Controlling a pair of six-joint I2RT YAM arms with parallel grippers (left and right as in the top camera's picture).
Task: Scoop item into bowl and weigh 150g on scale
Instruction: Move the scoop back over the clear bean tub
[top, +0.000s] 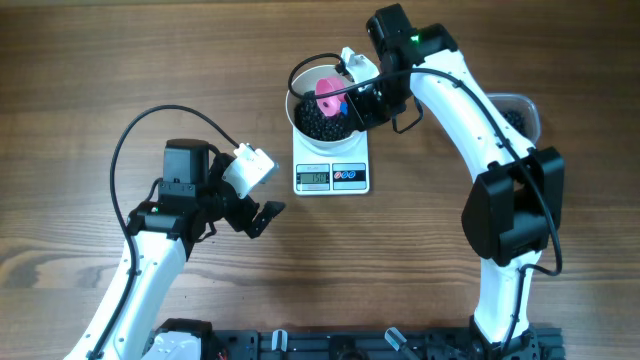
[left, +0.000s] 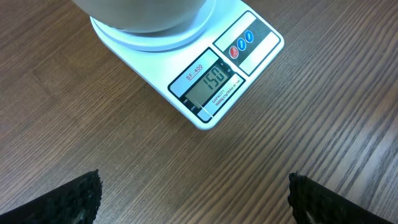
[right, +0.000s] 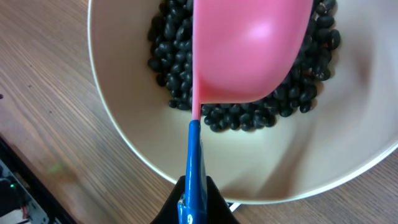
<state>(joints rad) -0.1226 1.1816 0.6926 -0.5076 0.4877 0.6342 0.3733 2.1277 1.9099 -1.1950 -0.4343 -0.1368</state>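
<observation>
R gripper (right: 193, 202) clamped on scoop (right: 249, 50) handle above bowl (right: 124, 143); L gripper (left: 193, 196) wide apart, empty. Only L wrist cam shows scale (left: 208, 84) reading 150.

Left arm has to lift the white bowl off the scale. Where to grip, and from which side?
Pinch the bowl at its left rim from above, fingers astride the wall. The sides are smooth and too wide to span, and the right gripper with the pink scoop crowds the right side.
</observation>
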